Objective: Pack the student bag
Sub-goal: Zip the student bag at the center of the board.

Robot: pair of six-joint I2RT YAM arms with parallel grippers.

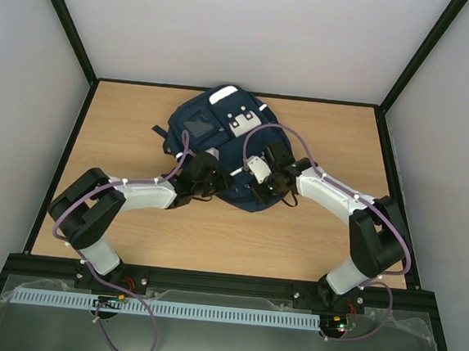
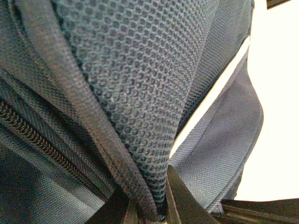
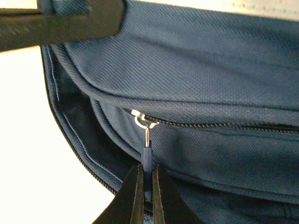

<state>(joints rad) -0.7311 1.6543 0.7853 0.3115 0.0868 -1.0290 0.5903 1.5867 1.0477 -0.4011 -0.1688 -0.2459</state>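
The student bag [image 1: 214, 128], navy with white patches, lies at the back middle of the wooden table, and both arms reach its near edge. My left gripper [image 1: 206, 173] is shut on a fold of the bag's navy mesh padding [image 2: 140, 84]; in the left wrist view its jaws [image 2: 149, 191] pinch the fold's lower end, with a zipper [image 2: 37, 140] to the left and a white stripe [image 2: 210, 98] to the right. My right gripper [image 1: 271, 179] is shut on the blue zipper pull [image 3: 147, 151]. The fingers [image 3: 147, 170] clamp its lower half below the silver slider [image 3: 142, 119].
The table [image 1: 131, 232] is bare wood around the bag, boxed in by a black frame [image 1: 63, 160] and pale walls. A dark bar [image 3: 60, 23] crosses the upper left of the right wrist view. Purple cables loop over both arms.
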